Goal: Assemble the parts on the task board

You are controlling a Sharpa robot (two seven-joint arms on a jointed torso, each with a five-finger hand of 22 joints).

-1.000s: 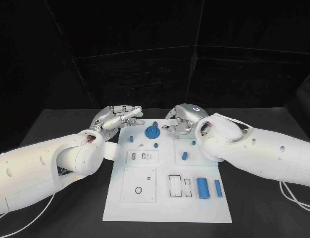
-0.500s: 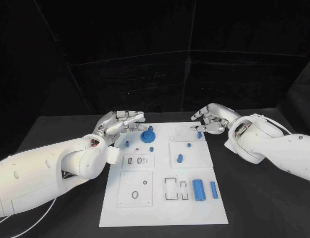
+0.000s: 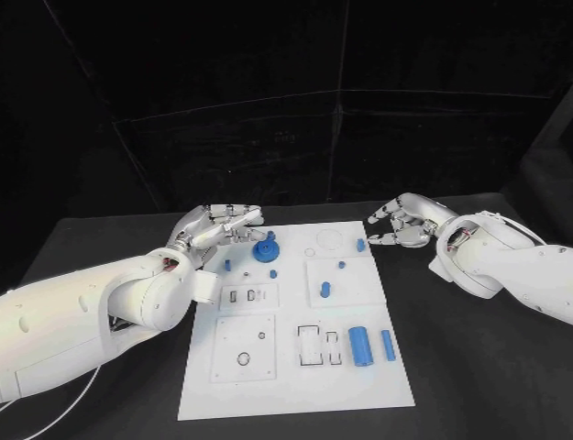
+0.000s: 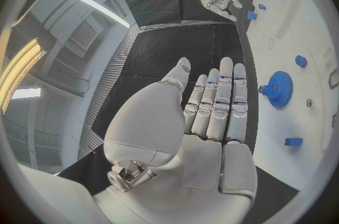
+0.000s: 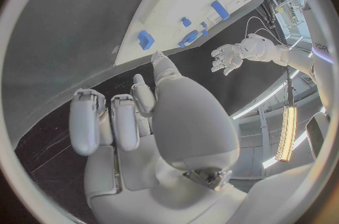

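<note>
The left hand point(image 3: 216, 225) hovers at the far left corner of the board point(image 3: 286, 376), fingers straight and close together, holding nothing; its arm covers the board's left edge there. The right hand point(image 3: 405, 221) hangs just off the far right corner, fingers loosely curled and apart — empty too. The white board lies mid-table, carved with small slots hard to read. On it sit blue parts: a toothed wheel point(image 3: 267, 249) near the left hand, a small block point(image 3: 361, 245) near the right, and a fat cylinder point(image 3: 361, 345) beside a thin bar point(image 3: 387, 344) — nearer the robot.
</note>
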